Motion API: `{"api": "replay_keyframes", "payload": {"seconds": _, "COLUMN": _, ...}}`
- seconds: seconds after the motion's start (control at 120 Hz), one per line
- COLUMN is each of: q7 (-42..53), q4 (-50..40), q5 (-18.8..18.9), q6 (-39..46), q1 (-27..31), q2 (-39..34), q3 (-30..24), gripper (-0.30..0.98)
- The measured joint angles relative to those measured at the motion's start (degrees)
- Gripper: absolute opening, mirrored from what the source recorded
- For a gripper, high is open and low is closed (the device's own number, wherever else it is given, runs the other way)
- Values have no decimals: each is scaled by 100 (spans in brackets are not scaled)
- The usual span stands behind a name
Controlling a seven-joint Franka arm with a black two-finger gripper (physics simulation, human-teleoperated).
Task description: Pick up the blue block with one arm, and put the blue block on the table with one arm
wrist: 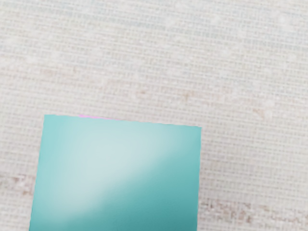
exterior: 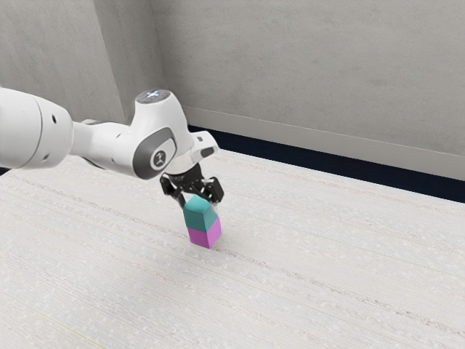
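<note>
Blue block (exterior: 200, 217): it sat on the pink block (exterior: 205, 236), which lay at six o'clock from it in the exterior view; in the wrist view a thin pink strip peeped past one edge, so the two were nearly flush.
Pincer (exterior: 197, 203): it was at the blue block's top, toward twelve o'clock; whether it had closed on the block or stood open could not be told.
Arm (exterior: 109, 142): it reached in from ten o'clock, with the hand angled down over the stack.
Table (exterior: 312, 269): bare cloth-like surface spread out at three o'clock from the stack, a likely spot for setting down.
Step in hand: securing and lifting the blue block, by my judgement; the placing was not yet done.
Good handling: the job wanted a square, centred hold on the blue block alone, then a slow, straight rise (a sideways start could have dragged the pink one along).
Risk: gripping too low might have caught both blocks.
</note>
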Motion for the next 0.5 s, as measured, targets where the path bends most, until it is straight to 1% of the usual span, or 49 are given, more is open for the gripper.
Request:
{"api": "replay_keyframes", "payload": {"seconds": 0.275, "q7": 154, "q4": 70, "q5": -3, "q6": 28, "q1": 107, "q2": 187, "q3": 9, "gripper": 69}}
{"api": "replay_keyframes", "payload": {"seconds": 0.5, "q7": 248, "q4": 317, "q5": -1, "q6": 34, "q1": 131, "q2": 426, "q3": 9, "gripper": 69}}
